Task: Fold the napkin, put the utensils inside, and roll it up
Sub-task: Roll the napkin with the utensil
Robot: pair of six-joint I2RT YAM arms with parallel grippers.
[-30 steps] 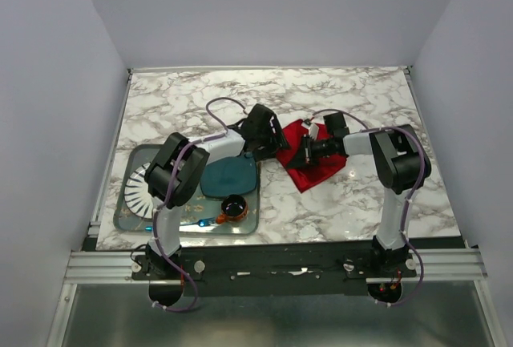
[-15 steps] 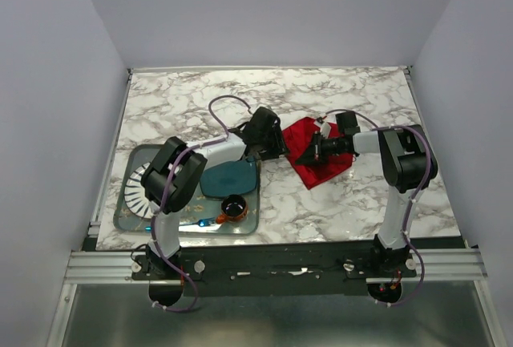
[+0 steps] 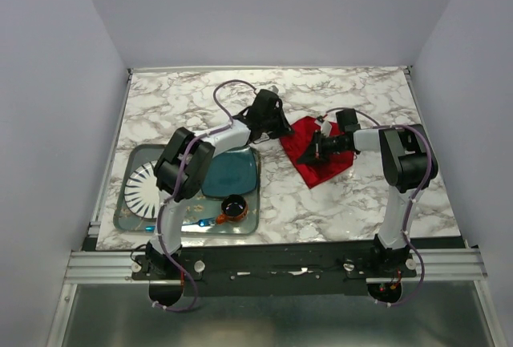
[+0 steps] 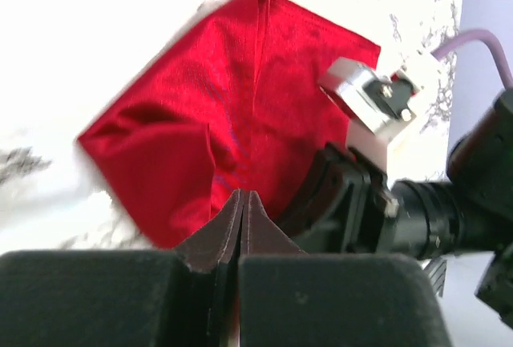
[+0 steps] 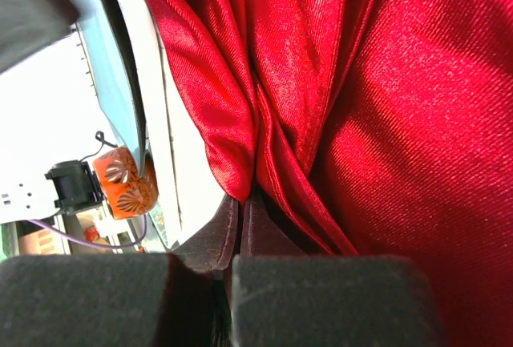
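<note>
The red napkin [image 3: 322, 161] lies bunched on the marble table, right of centre. My right gripper [image 3: 309, 151] is at its left part, shut on a raised fold of the cloth [image 5: 264, 123], which drapes away from the tips [image 5: 243, 196]. My left gripper [image 3: 280, 127] hovers just left of the napkin [image 4: 232, 114], jaws pressed together with nothing between them [image 4: 243, 195]. I can make out a blue utensil in the top view.
A metal tray [image 3: 128, 212] at the front left holds a white ribbed plate [image 3: 143, 190], a teal plate [image 3: 232, 175], an orange-brown cup [image 3: 233, 207] and a blue plastic utensil [image 3: 206, 221]. The cup [image 5: 122, 184] also shows beyond the right fingers.
The left gripper closed and drew back toward the far side, off the napkin. The right gripper kept its hold and pulled the cloth slightly to the right.
</note>
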